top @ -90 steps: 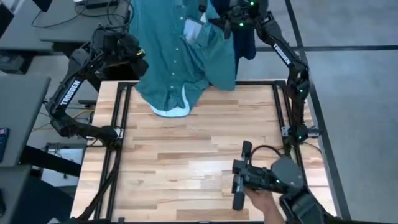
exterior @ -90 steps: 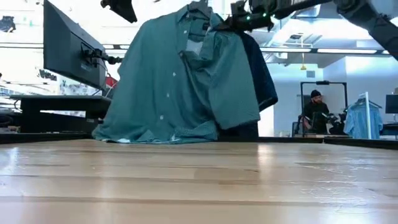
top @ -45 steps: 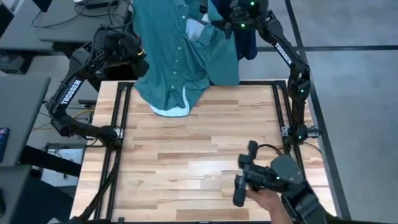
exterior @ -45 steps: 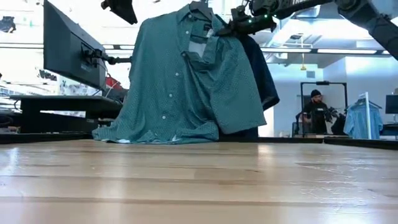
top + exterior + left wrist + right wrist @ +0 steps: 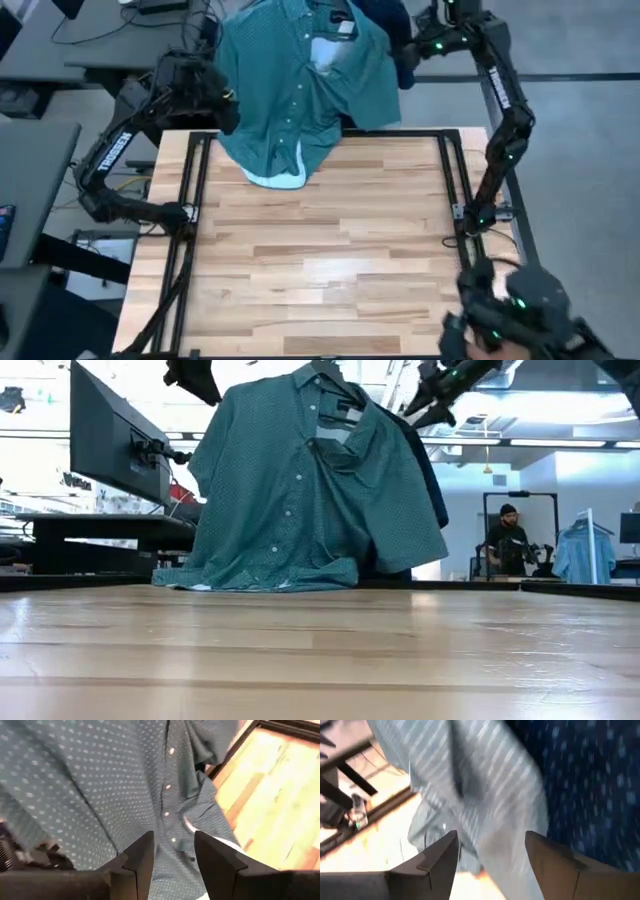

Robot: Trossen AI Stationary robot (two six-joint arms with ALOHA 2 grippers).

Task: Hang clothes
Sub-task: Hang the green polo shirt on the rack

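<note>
A teal-green button-up shirt (image 5: 300,85) hangs on a black hanger (image 5: 325,370) beyond the table's far edge. Its front faces the table, and its hem (image 5: 250,575) lies on the far edge. A navy dotted shirt (image 5: 425,470) hangs just behind it on the right. My left gripper (image 5: 220,100) stands open beside the teal shirt's left sleeve, and in the left wrist view the left gripper (image 5: 172,840) has nothing between its fingers. My right gripper (image 5: 420,45) is open and high, to the right of the collar; the right wrist view shows the right gripper (image 5: 492,840) facing both shirts.
A black frame (image 5: 455,180) runs along the wooden table's (image 5: 320,270) edges. At the near right corner a person's hand holds a dark device (image 5: 510,315). Desks and a monitor (image 5: 110,435) stand far left, and a person (image 5: 510,540) stands in the room behind.
My right gripper has moved slightly to the right, away from the teal shirt's collar. The shirt's right side has swung out and now hangs spread flat. The hand-held device has moved toward the near right corner.
</note>
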